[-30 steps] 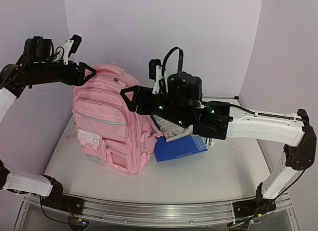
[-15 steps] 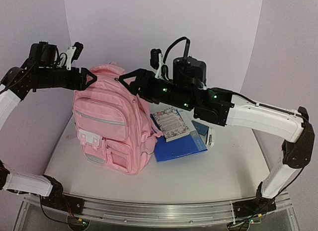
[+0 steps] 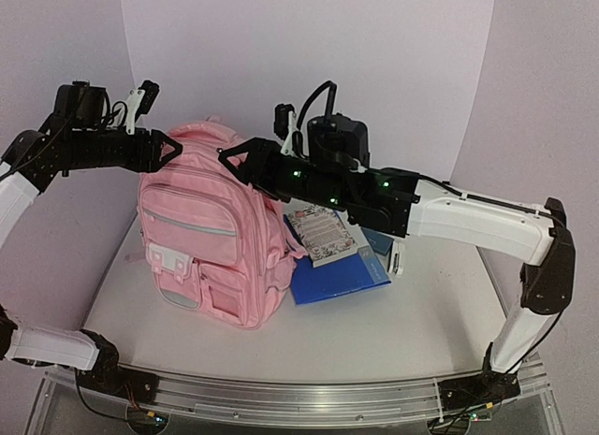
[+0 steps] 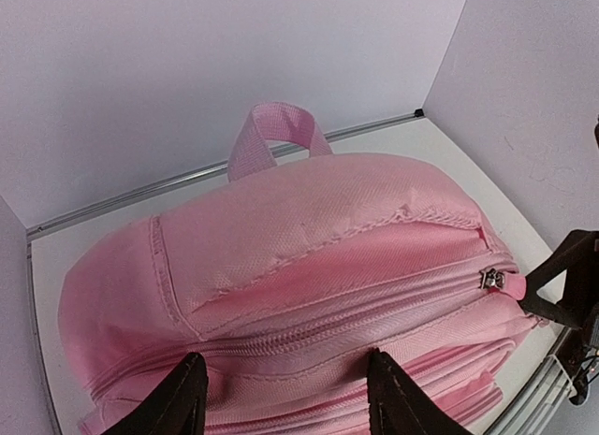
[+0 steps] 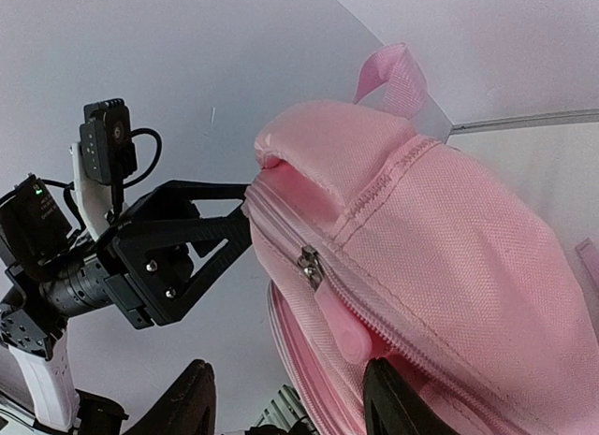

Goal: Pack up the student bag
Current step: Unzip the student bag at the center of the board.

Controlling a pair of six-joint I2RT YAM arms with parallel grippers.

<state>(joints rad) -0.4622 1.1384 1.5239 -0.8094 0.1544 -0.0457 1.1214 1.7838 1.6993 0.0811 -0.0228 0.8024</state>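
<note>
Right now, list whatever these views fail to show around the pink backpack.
Inside of the student bag: all views, its closed zip hides it.
Print on the patterned booklet: top view, too small, top edge under the right arm.
The dark item beside it: top view, mostly under that arm.
The white object nearby: top view, too small to identify.
</note>
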